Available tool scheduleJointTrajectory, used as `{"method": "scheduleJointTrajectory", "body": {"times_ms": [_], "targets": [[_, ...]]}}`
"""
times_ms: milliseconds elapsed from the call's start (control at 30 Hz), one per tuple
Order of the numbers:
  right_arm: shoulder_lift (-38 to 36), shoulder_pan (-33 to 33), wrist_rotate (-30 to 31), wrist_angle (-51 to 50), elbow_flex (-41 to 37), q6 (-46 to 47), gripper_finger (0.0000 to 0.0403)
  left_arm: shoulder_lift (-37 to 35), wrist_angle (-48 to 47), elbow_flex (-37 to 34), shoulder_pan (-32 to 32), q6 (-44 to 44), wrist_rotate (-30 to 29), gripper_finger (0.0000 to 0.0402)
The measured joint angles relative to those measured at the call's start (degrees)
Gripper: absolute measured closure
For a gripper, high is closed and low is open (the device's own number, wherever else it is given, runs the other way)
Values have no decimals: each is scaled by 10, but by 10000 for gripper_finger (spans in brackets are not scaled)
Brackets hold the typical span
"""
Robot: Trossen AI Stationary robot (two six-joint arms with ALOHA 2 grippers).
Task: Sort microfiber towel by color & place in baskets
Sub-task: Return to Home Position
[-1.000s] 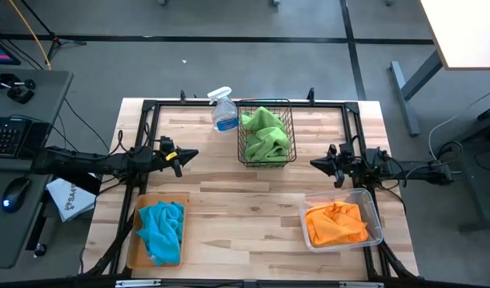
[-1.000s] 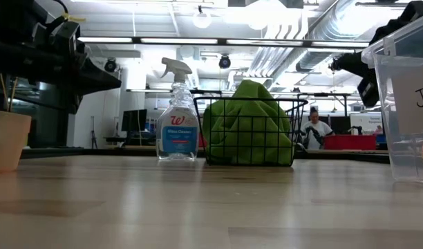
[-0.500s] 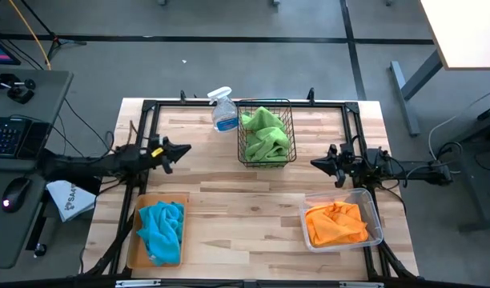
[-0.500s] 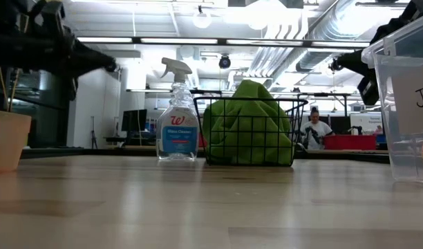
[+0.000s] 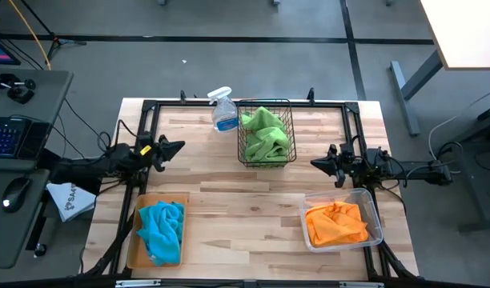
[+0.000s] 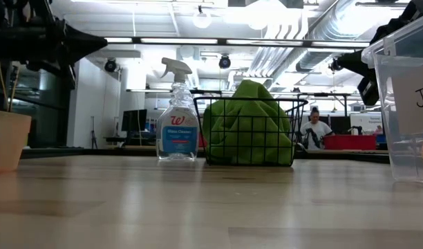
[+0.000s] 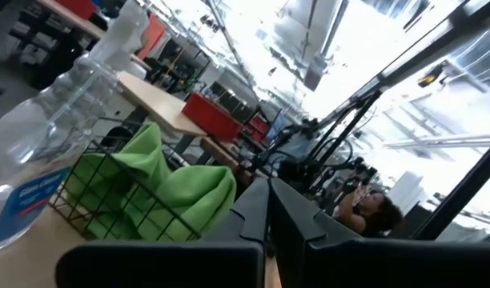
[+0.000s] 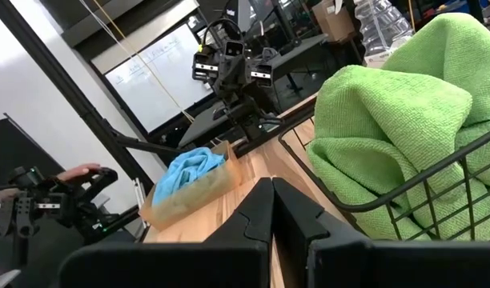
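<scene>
Tabletop [image 5: 245, 210] between left hand [image 5: 178, 146] and right hand [image 5: 315, 163]

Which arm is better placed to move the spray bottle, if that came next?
Left, probably. The left gripper has a clear path to the spray bottle; the wire basket stands between it and the right gripper.

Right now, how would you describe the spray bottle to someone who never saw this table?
On the wooden table, go to the far edge, where a black wire basket holds green towels. The spray bottle stands just beside it, to the robot's left. It alone is a clear bottle with a white trigger head and blue label; its neighbours are baskets and cloths.
</scene>
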Motion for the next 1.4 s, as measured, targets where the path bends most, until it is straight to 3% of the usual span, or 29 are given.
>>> {"method": "scheduleJointTrajectory", "body": {"times_ms": [333,433,600,667,900,1400], "targets": [[0,0,0,0,0,0,402,0,1,0,2,1,7,401],[0,0,0,0,0,0,402,0,-14,0,2,22,55,401],[0,0,0,0,0,0,402,0,-27,0,-4,241,198,401],[0,0,0,0,0,0,402,0,-39,0,-5,291,240,401],[0,0,0,0,0,0,402,0,-96,0,-5,296,186,401],[0,0,0,0,0,0,402,2,-118,0,-6,265,183,401]]}}
